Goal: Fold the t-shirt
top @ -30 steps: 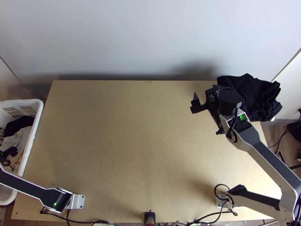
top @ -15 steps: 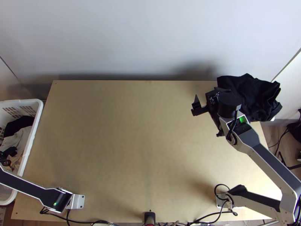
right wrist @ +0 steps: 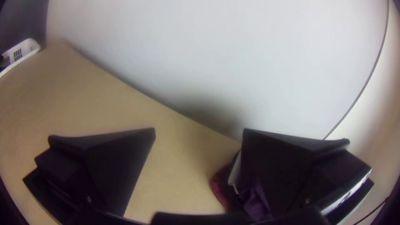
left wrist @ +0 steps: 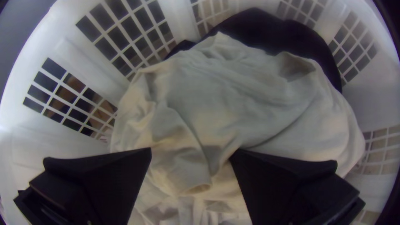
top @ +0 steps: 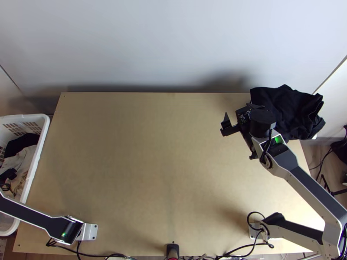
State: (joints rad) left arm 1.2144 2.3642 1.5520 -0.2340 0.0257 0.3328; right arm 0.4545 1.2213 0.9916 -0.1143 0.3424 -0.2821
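A pale wall (top: 173, 47) rises behind the light wooden table (top: 152, 151), and beside the table's left edge we have a white basket (top: 39, 152).

Beginning at the left gripper (left wrist: 191, 152), we see its two fingers spread wide, with nothing pinched between them. Straight ahead of their tips, inside the basket, lies the pale t-shirt (left wrist: 258, 100), as we take it to be: bunched, with no clear long axis. One raised fold runs through the gap between the fingers, roughly along the way they point, so we judge that closing here would catch it from both sides. We can't quite tell from this angle whether the tips touch the cloth or sit just above it.

Past the t-shirt, a dark cloth (left wrist: 271, 33) is tucked against the basket's inner wall, and we would want to keep it out of the grip.

Farther out, across the table, the right gripper (right wrist: 199, 129) has its fingers apart too, pinching nothing, near a heap of black cloth (top: 299, 110) at the far right corner. The left arm is much the nearer, so we reckon the pick falls to it, then a lift over the rim onto the table.
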